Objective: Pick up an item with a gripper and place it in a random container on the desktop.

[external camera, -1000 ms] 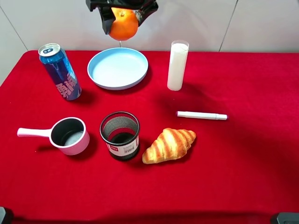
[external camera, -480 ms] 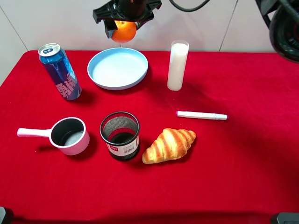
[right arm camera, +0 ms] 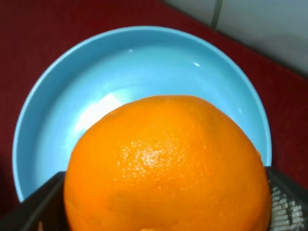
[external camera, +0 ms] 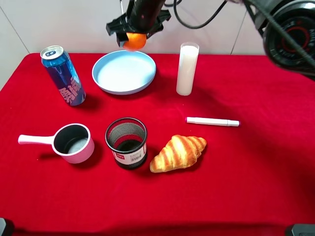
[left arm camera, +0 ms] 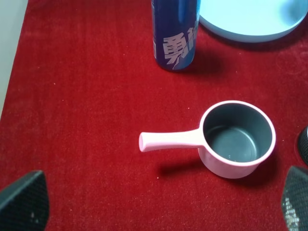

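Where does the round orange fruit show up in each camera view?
Exterior high: round orange fruit at top centre, held in the black right gripper.
Left wrist: not in it.
Right wrist: fills the foreground, before the round light-blue plate.
Shared landmark: that plate, in all three views.

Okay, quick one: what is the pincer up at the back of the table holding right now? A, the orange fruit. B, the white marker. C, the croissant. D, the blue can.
A: the right pincer is shut on the orange fruit, raised by the far edge of the light-blue plate, and the right wrist view shows that fruit between the jaws.
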Robot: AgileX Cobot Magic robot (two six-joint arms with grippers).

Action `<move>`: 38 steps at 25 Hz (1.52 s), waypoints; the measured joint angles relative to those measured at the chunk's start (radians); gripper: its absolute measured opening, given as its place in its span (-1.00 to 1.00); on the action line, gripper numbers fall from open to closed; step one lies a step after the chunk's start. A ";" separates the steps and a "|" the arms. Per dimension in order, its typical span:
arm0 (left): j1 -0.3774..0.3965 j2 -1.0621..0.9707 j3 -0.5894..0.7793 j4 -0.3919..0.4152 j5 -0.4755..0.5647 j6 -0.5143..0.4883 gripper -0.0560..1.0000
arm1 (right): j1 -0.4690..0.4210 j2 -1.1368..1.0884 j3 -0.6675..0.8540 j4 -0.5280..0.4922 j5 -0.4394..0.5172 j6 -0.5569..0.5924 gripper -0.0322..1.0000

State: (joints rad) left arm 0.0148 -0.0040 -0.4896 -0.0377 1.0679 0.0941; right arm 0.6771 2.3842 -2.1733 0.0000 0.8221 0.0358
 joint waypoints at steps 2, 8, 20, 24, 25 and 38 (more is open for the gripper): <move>0.000 0.000 0.000 0.000 0.000 0.000 0.92 | -0.002 0.019 0.000 0.000 -0.010 0.000 0.13; 0.000 0.000 0.000 0.000 0.000 0.000 0.92 | -0.012 0.065 -0.001 0.000 -0.029 -0.003 0.13; 0.000 0.000 0.000 0.000 0.000 0.000 0.92 | -0.012 0.137 -0.003 0.050 -0.087 -0.003 0.13; 0.000 0.000 0.000 0.000 0.000 0.000 0.92 | -0.012 0.153 -0.003 0.077 -0.103 -0.005 0.13; 0.000 0.000 0.000 0.000 0.000 0.000 0.92 | -0.012 0.158 -0.003 0.084 -0.107 -0.007 0.13; 0.000 0.000 0.000 0.000 0.000 0.000 0.92 | -0.012 0.174 -0.005 0.105 -0.116 -0.011 0.13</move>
State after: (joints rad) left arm 0.0148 -0.0040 -0.4896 -0.0377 1.0679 0.0941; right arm 0.6655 2.5577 -2.1781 0.1053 0.7058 0.0252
